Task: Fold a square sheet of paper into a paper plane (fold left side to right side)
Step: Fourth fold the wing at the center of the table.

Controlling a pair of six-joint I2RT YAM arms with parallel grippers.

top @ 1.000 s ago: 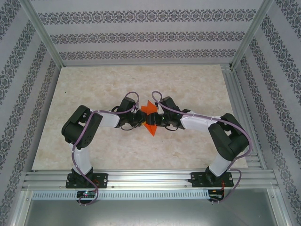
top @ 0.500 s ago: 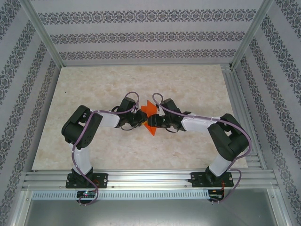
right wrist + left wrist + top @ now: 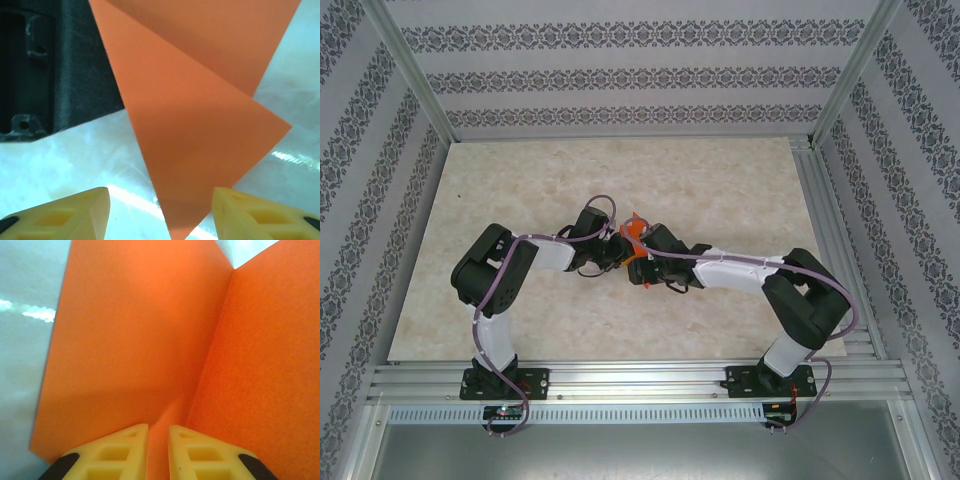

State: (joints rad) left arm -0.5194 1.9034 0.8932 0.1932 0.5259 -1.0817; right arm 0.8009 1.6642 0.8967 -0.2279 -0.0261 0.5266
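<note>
At the tabletop's (image 3: 720, 170) middle the right gripper (image 3: 160, 200) has slid left over the square sheet of paper (image 3: 636, 231), jaws wide astride its point. The left gripper (image 3: 158, 435) stays nearly shut at the crease; the fold looks unfinished

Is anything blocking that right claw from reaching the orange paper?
Nothing visible does. The right gripper is open with the pointed corner of the orange paper sheet between its fingers. The left gripper rests on the same sheet at the other side.
</note>
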